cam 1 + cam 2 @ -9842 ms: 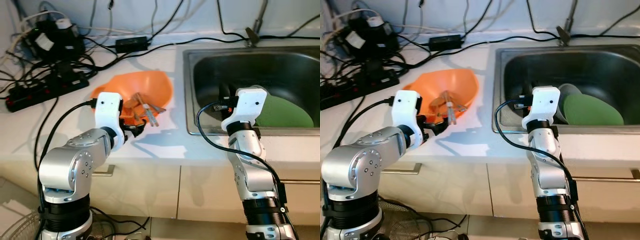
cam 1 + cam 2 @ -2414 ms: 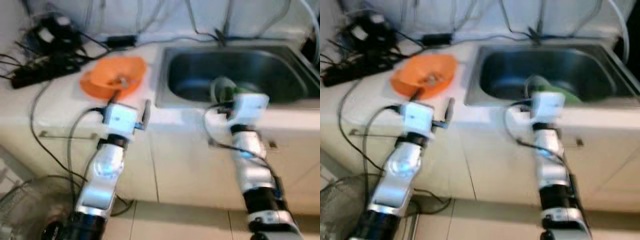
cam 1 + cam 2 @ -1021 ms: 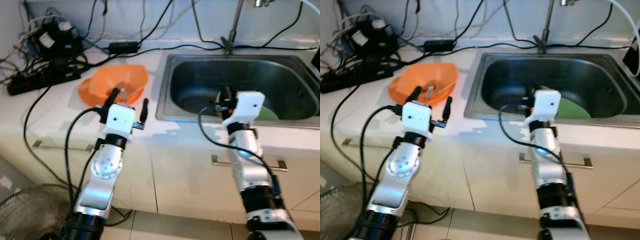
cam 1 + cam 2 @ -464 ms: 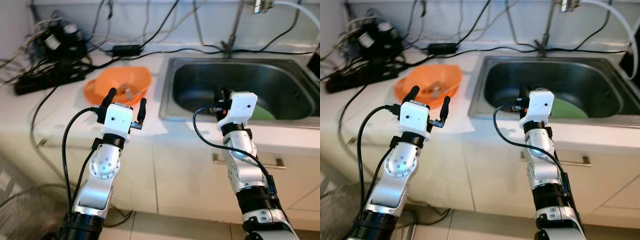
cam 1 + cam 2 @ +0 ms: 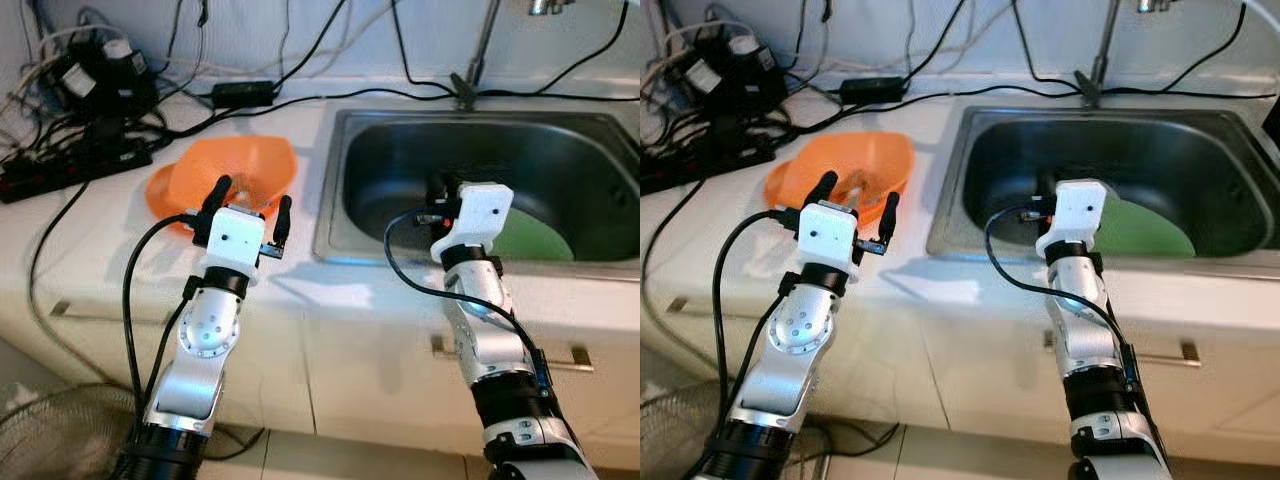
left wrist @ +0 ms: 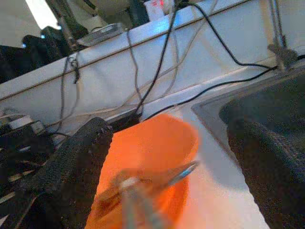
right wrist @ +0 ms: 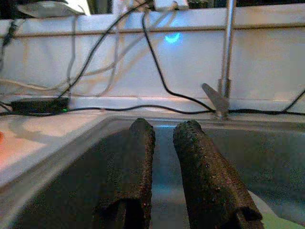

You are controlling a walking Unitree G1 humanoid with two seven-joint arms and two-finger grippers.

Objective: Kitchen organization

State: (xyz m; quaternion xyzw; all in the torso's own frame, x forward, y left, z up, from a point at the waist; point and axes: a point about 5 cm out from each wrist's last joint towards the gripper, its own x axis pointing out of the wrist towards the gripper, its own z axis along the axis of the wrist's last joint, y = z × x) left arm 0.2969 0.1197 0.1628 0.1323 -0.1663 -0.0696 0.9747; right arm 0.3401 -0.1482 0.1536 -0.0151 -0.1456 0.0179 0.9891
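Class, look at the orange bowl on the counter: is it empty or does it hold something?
Not empty. The orange bowl holds a few utensils, seen lying inside it in the left wrist view; what kind is too blurred to tell.
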